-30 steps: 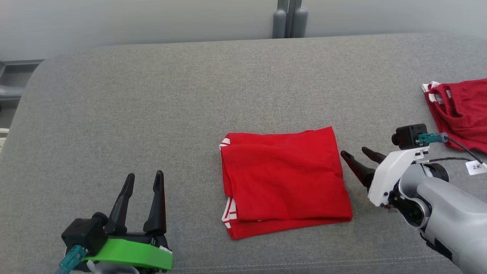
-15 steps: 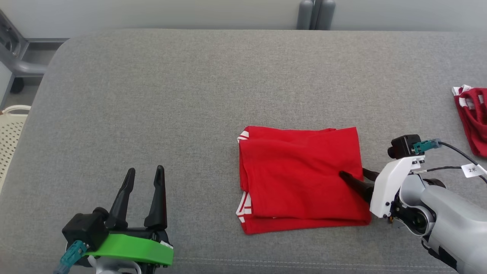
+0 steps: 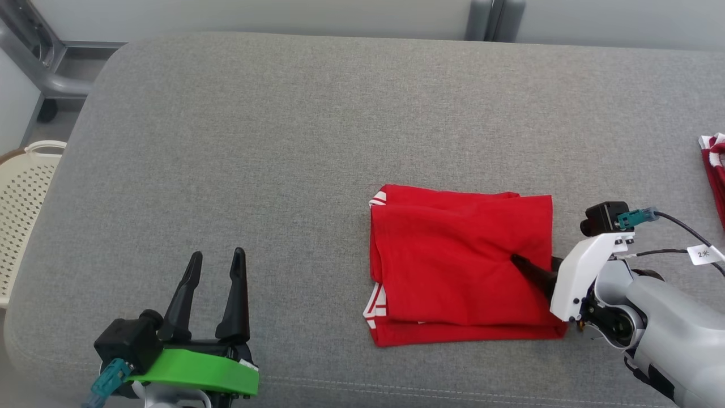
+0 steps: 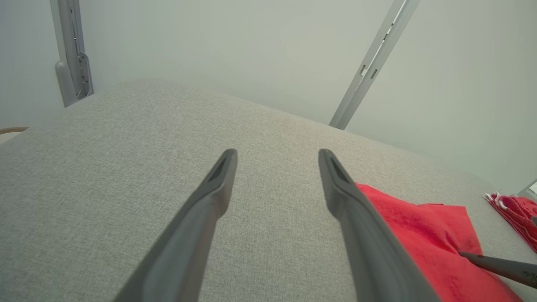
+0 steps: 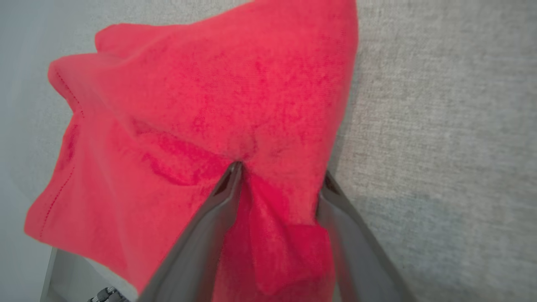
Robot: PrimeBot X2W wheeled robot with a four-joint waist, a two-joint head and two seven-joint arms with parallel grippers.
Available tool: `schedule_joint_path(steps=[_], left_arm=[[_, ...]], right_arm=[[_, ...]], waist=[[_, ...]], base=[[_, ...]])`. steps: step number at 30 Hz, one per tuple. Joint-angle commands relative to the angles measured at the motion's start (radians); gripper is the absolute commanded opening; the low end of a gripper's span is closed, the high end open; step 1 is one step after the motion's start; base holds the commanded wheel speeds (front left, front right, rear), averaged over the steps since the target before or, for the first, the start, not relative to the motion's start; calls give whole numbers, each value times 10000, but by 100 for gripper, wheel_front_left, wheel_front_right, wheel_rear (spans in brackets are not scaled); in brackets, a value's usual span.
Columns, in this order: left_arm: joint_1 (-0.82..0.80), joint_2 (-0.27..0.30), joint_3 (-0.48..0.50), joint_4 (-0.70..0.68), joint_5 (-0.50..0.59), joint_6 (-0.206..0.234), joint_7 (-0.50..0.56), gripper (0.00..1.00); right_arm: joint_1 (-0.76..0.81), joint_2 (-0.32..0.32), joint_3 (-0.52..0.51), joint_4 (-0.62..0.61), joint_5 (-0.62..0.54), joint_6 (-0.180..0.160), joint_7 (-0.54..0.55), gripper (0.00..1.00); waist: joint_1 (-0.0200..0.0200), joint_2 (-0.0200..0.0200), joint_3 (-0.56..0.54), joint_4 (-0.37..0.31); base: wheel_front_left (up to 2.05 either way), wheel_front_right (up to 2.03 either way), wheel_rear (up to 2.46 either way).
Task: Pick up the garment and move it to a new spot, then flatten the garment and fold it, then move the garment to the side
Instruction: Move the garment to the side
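- Here the right jaws stand apart around the right edge of the folded red garment (image 3: 461, 260), with cloth bunched between them but not pinched.
- Left jaws are spread wide and empty, at near left.
- The garment lies right of centre on the grey surface (image 3: 255, 141).

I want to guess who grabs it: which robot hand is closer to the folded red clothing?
Right. The right gripper straddles the right edge of the red garment; the left gripper sits apart, off to its left.
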Motion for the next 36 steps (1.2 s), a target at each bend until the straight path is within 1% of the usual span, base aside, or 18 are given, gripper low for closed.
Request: schedule_joint_path(steps=[1, 2, 9, 15, 21, 31, 36], left_arm=[[-82, -34, 12, 14, 37, -11, -68, 100], [-83, -41, 7, 19, 50, -8, -75, 100], [80, -22, -36, 32, 85, 3, -77, 100], [156, 65, -78, -32, 118, 3, -59, 100], [210, 120, -121, -127, 154, 40, -13, 100], [-125, 129, -96, -237, 267, 51, -57, 100], [-411, 185, -107, -249, 386, 36, -72, 100]], right_arm=[[150, 141, 53, 11, -58, 3, -40, 9], [114, 148, 55, -16, -103, 3, -84, 0], [-225, -111, -129, -212, -278, 0, -319, 0], [-499, -444, -304, -282, -431, 0, -228, 0], [-800, -731, -462, -317, -688, 0, -60, 0], [-1347, -847, -811, -391, -1155, 0, 200, 0], [-1527, -761, -1047, -409, -1343, 0, 221, 0]], waist=[[0, 0, -4, -13], [0, 0, -9, -26], [0, 0, -160, -319], [0, 0, -350, -854], [0, 0, -459, -1780], [0, 0, -147, -3818], [0, 0, 125, -4425]], base=[[0, 0, 0], [0, 0, 0], [0, 0, 0], [0, 0, 0], [0, 0, 0], [0, 0, 0], [0, 0, 0]])
